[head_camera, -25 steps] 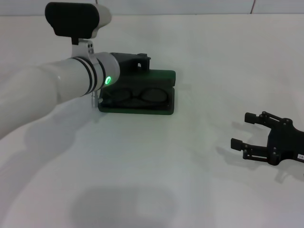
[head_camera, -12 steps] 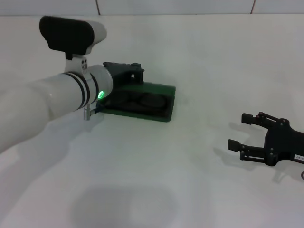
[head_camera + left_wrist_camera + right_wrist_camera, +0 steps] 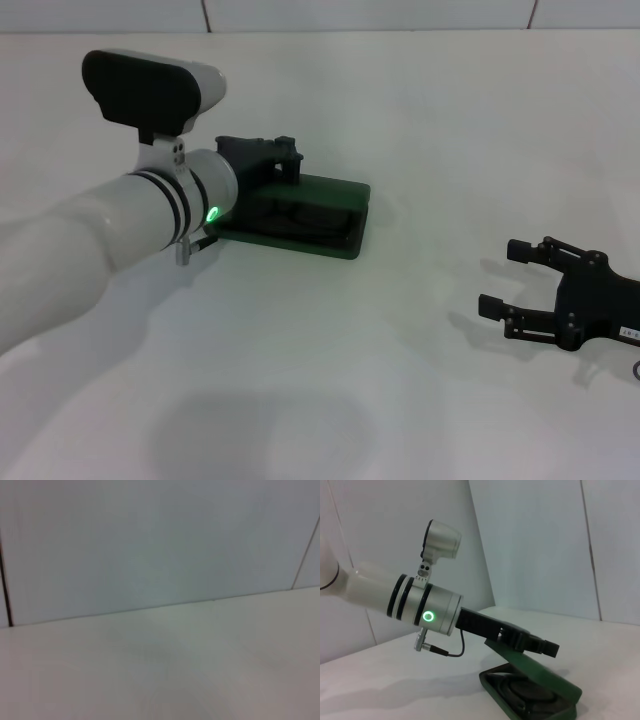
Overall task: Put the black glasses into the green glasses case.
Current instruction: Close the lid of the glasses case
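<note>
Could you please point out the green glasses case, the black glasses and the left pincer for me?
green glasses case (image 3: pixel 345 243), head view, front rim.
black glasses (image 3: pixel 522 694), right wrist view, frame lying inside the case.
left pincer (image 3: pixel 540 647), right wrist view, finger on the half-lowered lid.

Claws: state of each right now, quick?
Left claw: on the green glasses case lid; fingers unclear.
Right claw: open, empty, held above the table.

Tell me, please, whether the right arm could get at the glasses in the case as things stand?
Probably not: the case lid is half lowered over the glasses, with the left end effector on it. The right end effector hovers apart above the table.
</note>
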Action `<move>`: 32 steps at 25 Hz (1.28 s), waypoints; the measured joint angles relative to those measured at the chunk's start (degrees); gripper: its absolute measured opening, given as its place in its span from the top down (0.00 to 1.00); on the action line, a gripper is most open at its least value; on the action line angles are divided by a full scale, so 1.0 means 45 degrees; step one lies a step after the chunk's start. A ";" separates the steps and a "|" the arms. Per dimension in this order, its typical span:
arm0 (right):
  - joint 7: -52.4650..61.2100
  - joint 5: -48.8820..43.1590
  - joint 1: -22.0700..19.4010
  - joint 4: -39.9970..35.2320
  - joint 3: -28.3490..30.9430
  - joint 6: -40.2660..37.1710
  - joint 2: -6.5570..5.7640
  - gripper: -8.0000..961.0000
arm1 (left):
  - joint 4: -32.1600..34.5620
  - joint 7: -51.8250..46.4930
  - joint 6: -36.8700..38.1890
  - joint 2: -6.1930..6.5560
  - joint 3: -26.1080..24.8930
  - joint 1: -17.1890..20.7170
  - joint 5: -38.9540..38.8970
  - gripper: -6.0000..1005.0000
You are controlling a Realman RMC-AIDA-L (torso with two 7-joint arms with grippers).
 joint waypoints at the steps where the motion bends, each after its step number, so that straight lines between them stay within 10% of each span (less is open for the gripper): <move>1: 0.0007 0.0000 0.0004 0.0000 0.0000 -0.0001 0.0001 0.08 | -0.0002 0.0001 -0.0022 0.0000 0.0001 0.0016 0.0000 0.99; 21: 0.0103 0.0001 0.0043 0.0000 0.0018 -0.0014 0.0006 0.08 | 0.0515 -0.0131 -0.1467 0.0031 0.1422 0.1049 0.0005 0.99; 32: 0.0110 0.0001 0.0032 0.0001 0.0076 -0.0043 -0.0002 0.08 | 0.1706 0.3569 0.4766 0.0138 -0.2556 0.0447 -0.4561 0.99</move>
